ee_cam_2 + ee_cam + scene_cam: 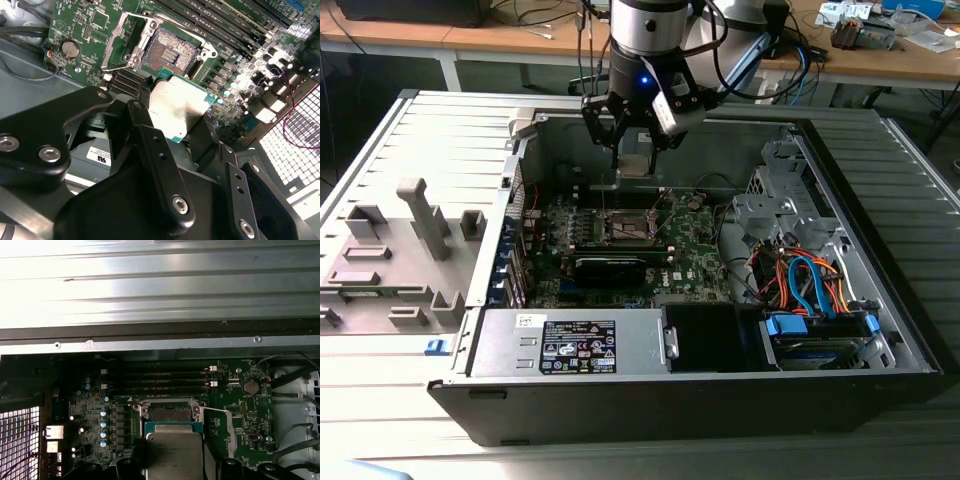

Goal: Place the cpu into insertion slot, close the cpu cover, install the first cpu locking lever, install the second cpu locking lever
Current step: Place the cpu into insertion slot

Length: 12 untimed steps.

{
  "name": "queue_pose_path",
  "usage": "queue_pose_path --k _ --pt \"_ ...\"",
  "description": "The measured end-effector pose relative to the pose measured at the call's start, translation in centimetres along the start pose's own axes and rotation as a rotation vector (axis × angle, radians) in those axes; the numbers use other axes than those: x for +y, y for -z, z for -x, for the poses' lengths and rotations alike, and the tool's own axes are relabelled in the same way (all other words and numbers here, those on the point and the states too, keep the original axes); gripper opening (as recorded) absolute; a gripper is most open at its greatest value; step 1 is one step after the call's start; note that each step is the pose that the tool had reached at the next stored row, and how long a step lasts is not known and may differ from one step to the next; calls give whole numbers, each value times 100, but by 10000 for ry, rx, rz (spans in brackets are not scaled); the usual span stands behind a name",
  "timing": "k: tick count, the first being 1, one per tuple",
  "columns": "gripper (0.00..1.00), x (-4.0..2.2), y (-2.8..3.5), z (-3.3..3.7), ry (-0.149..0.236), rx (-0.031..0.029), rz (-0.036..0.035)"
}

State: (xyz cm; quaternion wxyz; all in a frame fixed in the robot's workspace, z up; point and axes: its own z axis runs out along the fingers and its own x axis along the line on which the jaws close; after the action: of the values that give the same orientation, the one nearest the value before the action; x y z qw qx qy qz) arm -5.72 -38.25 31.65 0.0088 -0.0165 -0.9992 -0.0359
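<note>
My gripper [633, 158] hangs over the open computer case, shut on the cpu [634, 167], a flat silvery square chip. In both wrist views the cpu [177, 107] [175, 452] sits between the black fingers [145, 117], held level above the green motherboard [695, 250]. The insertion slot [170, 50] [170, 414] lies just beyond the chip's edge, with its brownish contact field bare. The cpu cover [117, 42] [226, 432] is swung open beside the socket. In the exterior view the insertion slot [628, 228] lies below the gripper, some way under the chip.
Long black memory slots [155, 382] run beside the socket. A black card [610, 268] stands in front of it. The power supply [570, 345], a drive with blue and orange cables [815, 300] and the case walls [525, 130] ring the board. A grey fixture [410, 240] stands outside the case on the exterior view's left.
</note>
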Motion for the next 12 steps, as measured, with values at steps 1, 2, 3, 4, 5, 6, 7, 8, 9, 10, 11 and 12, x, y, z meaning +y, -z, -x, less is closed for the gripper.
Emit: queue_pose_path --k 1,2,3,4,5,6,7,8,9,10,11,12 --pt "55 0 0 0 -49 -3 1" --pt "55 0 0 0 -103 -7 2" --pt "55 0 0 0 -180 -12 2" --pt "55 0 0 0 -215 -14 2" --pt "55 0 1 0 -255 -17 0" --pt "55 -1 0 0 -308 -21 2" --pt "55 -1 -1 0 -342 -23 3" --pt "55 -1 -1 0 -378 -26 3" --pt "55 -1 -1 0 -409 -28 3" --pt "55 -1 -2 0 -431 -30 4" --pt "55 -1 -3 0 -468 -33 5" --pt "55 -1 -3 0 -491 -34 5"
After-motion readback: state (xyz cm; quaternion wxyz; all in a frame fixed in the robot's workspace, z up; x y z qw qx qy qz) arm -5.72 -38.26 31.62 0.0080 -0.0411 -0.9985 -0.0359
